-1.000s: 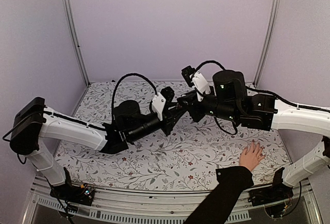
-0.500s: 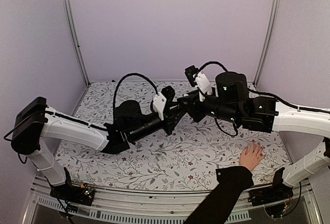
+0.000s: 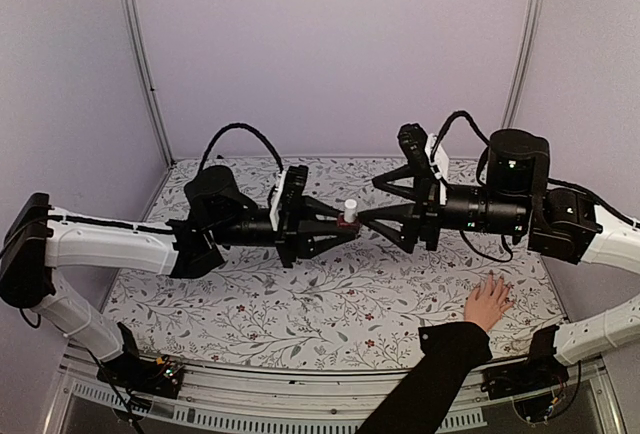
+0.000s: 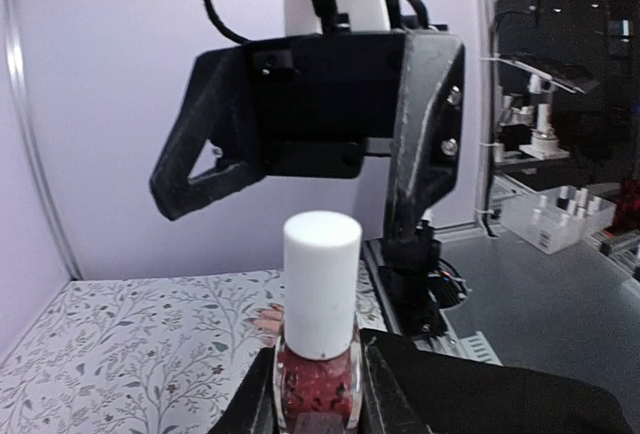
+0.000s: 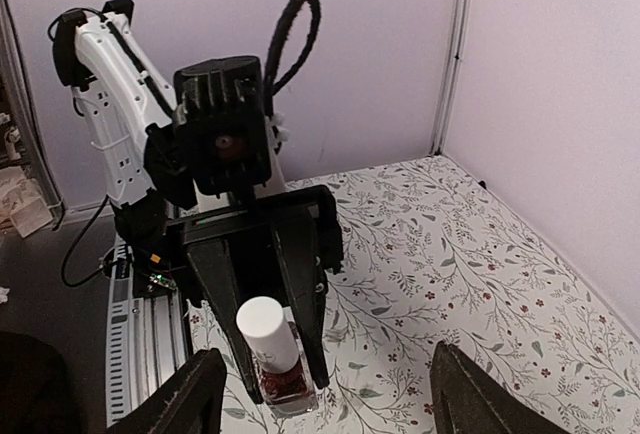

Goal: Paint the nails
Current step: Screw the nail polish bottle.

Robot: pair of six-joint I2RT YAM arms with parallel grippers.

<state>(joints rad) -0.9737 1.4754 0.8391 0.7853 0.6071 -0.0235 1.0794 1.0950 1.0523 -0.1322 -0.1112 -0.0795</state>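
A small dark-red bottle [image 3: 348,216] with a white cap [image 4: 321,279] stands upright above the table, and my left gripper [image 3: 338,226] is shut on its glass body. The left wrist view shows that gripper [image 4: 320,399] clamping the bottle [image 4: 318,384] from both sides. My right gripper [image 3: 372,202] faces it from the right, open, its fingers spread apart and clear of the cap. A light-skinned hand [image 3: 488,301] in a black sleeve lies flat at the front right with spread fingers. Its nails [image 3: 492,280] are too small to make out.
The table [image 3: 330,304] has a floral cloth and is enclosed by lilac walls with metal posts [image 3: 520,54]. The black sleeve [image 3: 430,384] crosses the front edge at the right. In the right wrist view, the left arm's base and cable [image 5: 120,104] stand behind the bottle [image 5: 280,369].
The right gripper has opened wide and drawn back to the right. The left arm has risen a little with the bottle, and the white cap now shows between the two grippers.
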